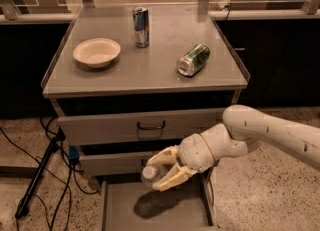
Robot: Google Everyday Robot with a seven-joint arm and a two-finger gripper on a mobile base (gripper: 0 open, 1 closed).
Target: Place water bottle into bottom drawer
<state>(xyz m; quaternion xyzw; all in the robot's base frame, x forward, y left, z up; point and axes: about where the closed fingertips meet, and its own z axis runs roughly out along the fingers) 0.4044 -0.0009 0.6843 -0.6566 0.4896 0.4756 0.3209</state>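
We see the pincer [163, 170] clenched on the water bottle [151, 174], long axis closer to upright; the bottom drawer [186, 211] lies open directly below.

the tool [159, 173] covers most of the water bottle [149, 173] above the bottom drawer [186, 213], whose front is cropped.

Lighting: dim and warm, falling from overhead.
Sheen: a pale reflection across the far part of the flat grey metal cabinet top [165, 20].
Shadows: a dark blot on the floor of the open grey bottom drawer [187, 210]. It lies directly under the cream two-finger gripper [159, 174], which hangs just above the drawer clasping the small clear plastic water bottle [152, 171]. The recesses above the drawer fronts are near black.
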